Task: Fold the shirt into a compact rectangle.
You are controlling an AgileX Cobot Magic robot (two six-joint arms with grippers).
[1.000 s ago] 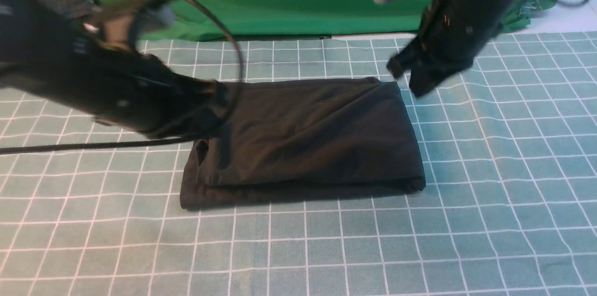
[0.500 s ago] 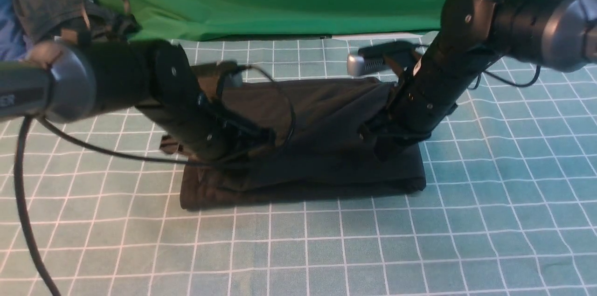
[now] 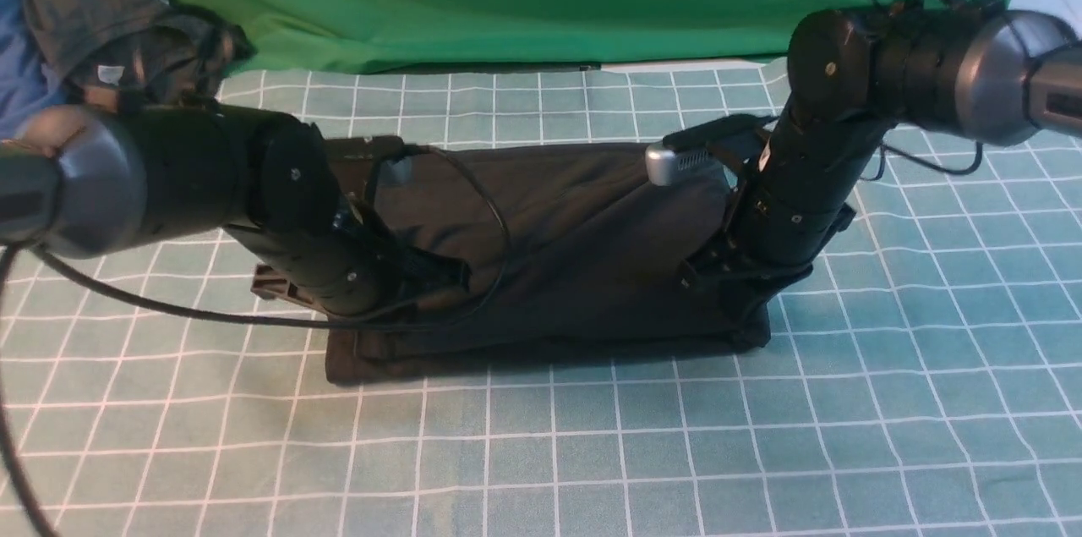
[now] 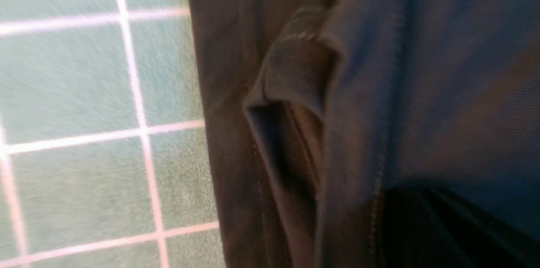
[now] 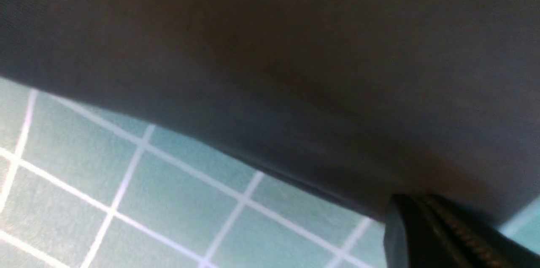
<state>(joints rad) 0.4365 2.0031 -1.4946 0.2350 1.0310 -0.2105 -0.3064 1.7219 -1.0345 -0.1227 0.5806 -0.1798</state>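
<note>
With my left tool [image 3: 444,275] and right tool [image 3: 731,300] both closed and bearing on the shirt [image 3: 575,216], folded into a thick oblong mid-desk [image 3: 592,452], I am reckoning that even, level pressure toward the near edge is what flattens it. The soft matte black cotton is ridging between them, layered hems showing at its left end.

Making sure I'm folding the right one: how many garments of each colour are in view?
black shirt: 1
dark grey garment: 1
blue garment: 1
Total: 3
</note>
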